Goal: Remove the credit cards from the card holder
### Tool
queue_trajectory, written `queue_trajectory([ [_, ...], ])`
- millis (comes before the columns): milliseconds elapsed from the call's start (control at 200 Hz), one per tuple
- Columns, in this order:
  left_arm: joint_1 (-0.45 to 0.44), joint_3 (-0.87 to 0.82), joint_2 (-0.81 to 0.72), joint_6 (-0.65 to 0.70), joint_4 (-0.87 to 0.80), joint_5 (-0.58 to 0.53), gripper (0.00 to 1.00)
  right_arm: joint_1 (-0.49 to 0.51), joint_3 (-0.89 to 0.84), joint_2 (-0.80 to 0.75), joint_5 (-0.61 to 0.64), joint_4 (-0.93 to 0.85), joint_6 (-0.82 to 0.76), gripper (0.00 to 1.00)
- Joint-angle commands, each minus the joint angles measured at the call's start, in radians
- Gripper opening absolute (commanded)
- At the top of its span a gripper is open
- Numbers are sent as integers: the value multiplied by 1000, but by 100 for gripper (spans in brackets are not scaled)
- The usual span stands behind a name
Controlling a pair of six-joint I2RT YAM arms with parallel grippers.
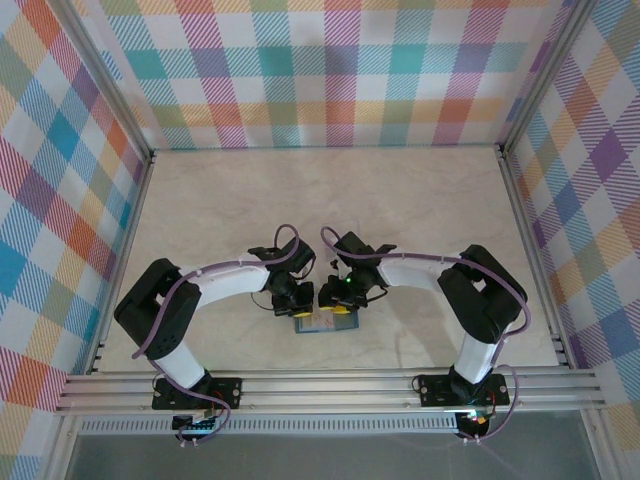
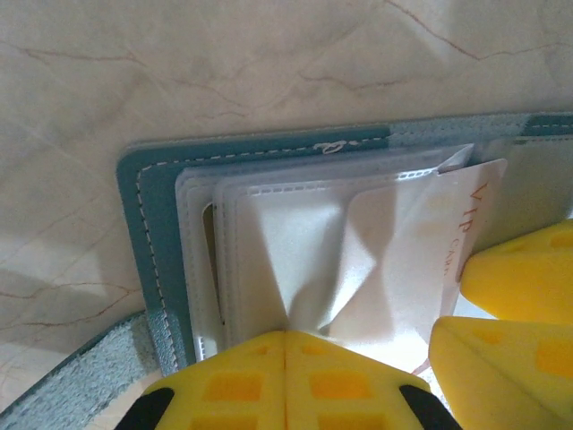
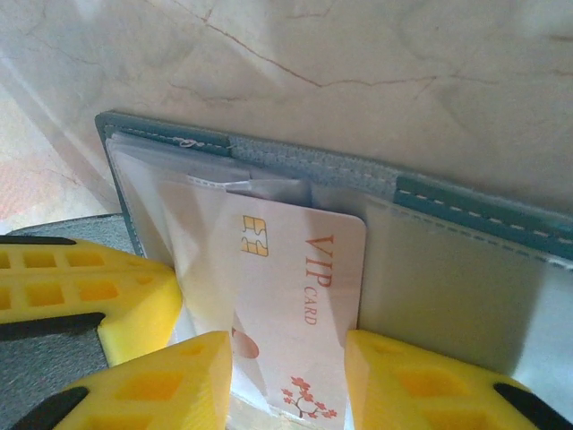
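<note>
The teal stitched wallet lies open on the marbled bench, between both arms. The right end effector straddles a glossy white VIP card, fingers partly spread. The left end effector, fingers pressed together, pins the clear pockets.

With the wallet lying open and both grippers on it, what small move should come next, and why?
Probably the right gripper should close on the VIP card and pull it out. Its fingers straddle the card, which already sticks out of a clear pocket, while the left gripper presses on the teal card holder.
</note>
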Motion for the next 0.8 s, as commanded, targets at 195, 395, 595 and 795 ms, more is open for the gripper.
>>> queue_trajectory([
  [195, -20, -14, 63, 15, -97, -80, 7, -18, -62, -44, -49, 62, 3, 41],
  [395, -22, -1, 36, 11, -108, -87, 8, -28, -94, -77, -70, 96, 16, 41],
  [595, -21, 22, -15, 4, -126, -92, 8, -39, -114, -80, -74, 103, 13, 41],
  [795, -22, 46, -41, -7, -117, -57, 8, -43, -123, -63, -97, 140, 7, 38],
])
